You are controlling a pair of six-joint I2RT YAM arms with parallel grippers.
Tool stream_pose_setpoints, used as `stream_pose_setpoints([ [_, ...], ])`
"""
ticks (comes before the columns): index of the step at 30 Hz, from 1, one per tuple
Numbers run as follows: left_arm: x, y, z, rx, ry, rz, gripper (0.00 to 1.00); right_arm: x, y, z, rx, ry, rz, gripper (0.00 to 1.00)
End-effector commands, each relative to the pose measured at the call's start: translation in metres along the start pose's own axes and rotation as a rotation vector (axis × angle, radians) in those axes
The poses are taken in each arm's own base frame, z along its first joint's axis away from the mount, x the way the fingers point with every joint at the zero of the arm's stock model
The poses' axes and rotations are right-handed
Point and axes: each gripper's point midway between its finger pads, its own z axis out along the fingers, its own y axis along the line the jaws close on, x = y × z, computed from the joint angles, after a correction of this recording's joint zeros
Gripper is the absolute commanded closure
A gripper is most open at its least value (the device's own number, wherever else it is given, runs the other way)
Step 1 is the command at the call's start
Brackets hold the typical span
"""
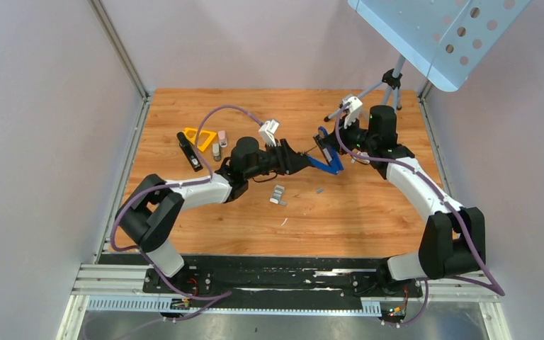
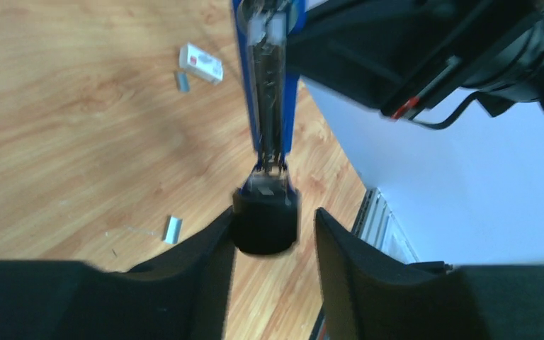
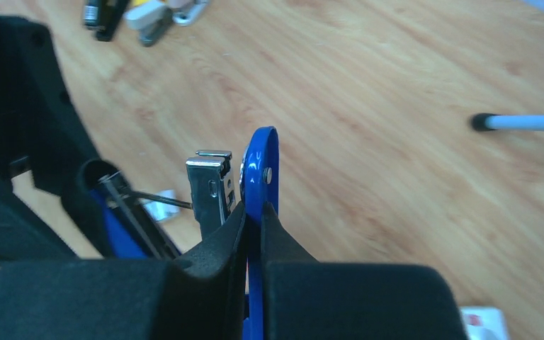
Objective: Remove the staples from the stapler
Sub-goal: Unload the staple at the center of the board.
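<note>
The black stapler (image 1: 190,150) lies on the table at the far left, away from both grippers; its tip shows at the top left of the right wrist view (image 3: 103,14). A blue stick-like tool (image 1: 329,164) with a silvery metal channel (image 2: 269,92) is held open in a V between the arms. My right gripper (image 3: 253,212) is shut on its blue arm (image 3: 261,163). My left gripper (image 2: 275,211) is open, its fingers on either side of the tool's black end (image 2: 265,227). Loose staples (image 1: 278,191) lie on the wood below the left gripper, with another short bar (image 1: 319,190) to their right.
A yellow triangle (image 1: 200,134), a tiny pink stapler (image 1: 222,137) and a small grey item (image 1: 216,150) lie at the back left. A thin white sliver (image 1: 284,222) lies nearer the front. A tripod (image 1: 391,81) and a perforated panel (image 1: 439,32) stand at the back right. A small white box (image 2: 200,62) lies on the wood.
</note>
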Motion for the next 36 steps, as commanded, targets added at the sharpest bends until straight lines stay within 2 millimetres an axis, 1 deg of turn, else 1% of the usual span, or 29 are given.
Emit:
stream_pose_setpoints([
  [1,-0.022,-0.028,-0.01,0.021,-0.046,0.058,0.45,-0.03,0.038,-0.007,-0.148,-0.101,0.087,1.0],
  [3,-0.031,-0.037,-0.019,0.026,-0.082,0.09,0.37,-0.028,0.044,-0.007,-0.175,-0.103,0.12,1.0],
  [7,-0.044,-0.044,-0.041,-0.001,-0.154,0.175,0.27,-0.026,0.052,-0.008,-0.205,-0.11,0.19,1.0],
  [10,-0.058,-0.047,-0.064,-0.047,-0.227,0.245,0.2,-0.025,0.055,-0.009,-0.215,-0.109,0.232,1.0],
  [11,-0.063,-0.047,-0.073,-0.07,-0.254,0.27,0.16,-0.024,0.056,-0.009,-0.216,-0.11,0.247,1.0],
  [13,-0.072,-0.042,-0.092,-0.127,-0.323,0.307,0.02,-0.024,0.058,-0.009,-0.217,-0.113,0.288,1.0],
  [14,-0.074,-0.039,-0.101,-0.15,-0.358,0.301,0.0,-0.024,0.058,-0.009,-0.218,-0.116,0.315,1.0],
  [16,-0.073,-0.031,-0.116,-0.185,-0.411,0.237,0.0,-0.024,0.059,-0.009,-0.213,-0.119,0.391,1.0],
  [18,-0.062,-0.032,-0.122,-0.139,-0.414,0.184,0.0,-0.019,0.061,-0.008,-0.212,-0.117,0.484,1.0],
  [21,-0.047,-0.034,-0.118,-0.077,-0.384,0.051,0.0,-0.012,0.063,-0.006,-0.201,-0.113,0.632,1.0],
  [23,-0.042,-0.035,-0.112,-0.055,-0.366,-0.026,0.0,-0.007,0.064,-0.005,-0.195,-0.113,0.699,1.0],
  [27,-0.041,-0.037,-0.095,-0.039,-0.329,-0.103,0.0,0.005,0.067,-0.004,-0.18,-0.1,0.809,1.0],
  [30,-0.043,-0.039,-0.08,-0.046,-0.301,-0.116,0.01,0.014,0.072,-0.004,-0.174,-0.084,0.856,1.0],
  [33,-0.035,-0.029,-0.062,-0.109,-0.24,-0.13,0.05,0.023,0.075,-0.005,-0.169,-0.075,0.888,1.0],
  [36,-0.028,-0.017,-0.048,-0.163,-0.186,-0.148,0.09,0.026,0.076,-0.006,-0.166,-0.072,0.896,1.0],
])
